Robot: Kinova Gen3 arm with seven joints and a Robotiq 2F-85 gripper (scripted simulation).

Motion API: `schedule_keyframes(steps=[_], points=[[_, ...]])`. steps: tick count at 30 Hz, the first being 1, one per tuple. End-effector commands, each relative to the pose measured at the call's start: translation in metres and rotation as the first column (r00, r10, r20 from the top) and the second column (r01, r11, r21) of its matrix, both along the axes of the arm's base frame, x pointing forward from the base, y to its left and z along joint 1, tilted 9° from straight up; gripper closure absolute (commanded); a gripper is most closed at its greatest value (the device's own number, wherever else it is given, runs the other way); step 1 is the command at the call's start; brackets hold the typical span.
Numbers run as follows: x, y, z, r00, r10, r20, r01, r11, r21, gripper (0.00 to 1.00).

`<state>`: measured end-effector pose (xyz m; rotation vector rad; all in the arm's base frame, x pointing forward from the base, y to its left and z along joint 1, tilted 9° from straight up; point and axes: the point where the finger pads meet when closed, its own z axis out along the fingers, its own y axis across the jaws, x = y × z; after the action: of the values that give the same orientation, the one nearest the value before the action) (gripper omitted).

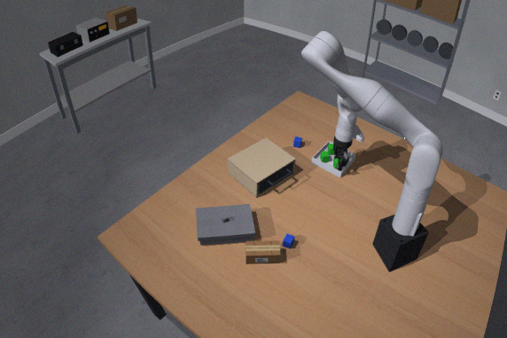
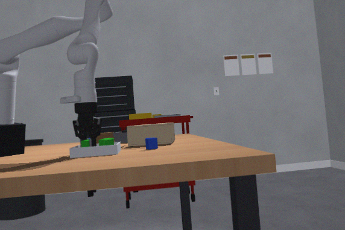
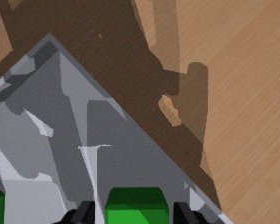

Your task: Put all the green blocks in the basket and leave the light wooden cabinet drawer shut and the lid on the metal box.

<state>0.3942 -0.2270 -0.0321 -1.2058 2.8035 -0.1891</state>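
Currently: Gripper Parted Around Green Block in Basket

The gripper (image 1: 340,164) (image 2: 89,142) (image 3: 134,214) points downward into the white basket (image 1: 326,169) (image 2: 96,151) (image 3: 121,165). Its fingers stand apart, one on each side of a green block (image 1: 336,163) (image 2: 85,143) (image 3: 137,212); the wrist view shows a gap at both sides, so the block is not clamped.

Basket contents: three green blocks are visible in the top view. Besides the block between the fingers, a second green block (image 1: 324,156) and a third green block (image 1: 331,149) sit close together. None of the three hangs over the rim.

Cabinet: the light wooden cabinet (image 1: 261,162) (image 2: 151,134) stands near the basket. Its drawer handle (image 1: 281,182) projects from the dark front; full closure of the drawer cannot be confirmed.

Metal box: the lid (image 1: 239,218) rests on the metal box (image 1: 228,239). Whether it is fully seated cannot be determined.

Other blocks: one blue block (image 1: 298,142) (image 2: 151,143) lies on the table (image 1: 354,231) (image 2: 181,166) between cabinet and basket, toward the rear; another blue block (image 1: 288,240) lies just beside the cardboard box (image 1: 262,254).
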Motion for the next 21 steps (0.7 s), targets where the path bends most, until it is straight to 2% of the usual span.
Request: schedule_keyframes(steps=[1,13,21], points=[[0.0,0.0,0.001,1.0,0.0,0.001,0.0,1.0,0.0,0.46],[0.0,0.0,0.003,1.0,0.0,0.001,0.0,1.0,0.0,0.46],[-0.002,0.001,0.018,1.0,0.0,0.001,0.0,1.0,0.0,0.46]])
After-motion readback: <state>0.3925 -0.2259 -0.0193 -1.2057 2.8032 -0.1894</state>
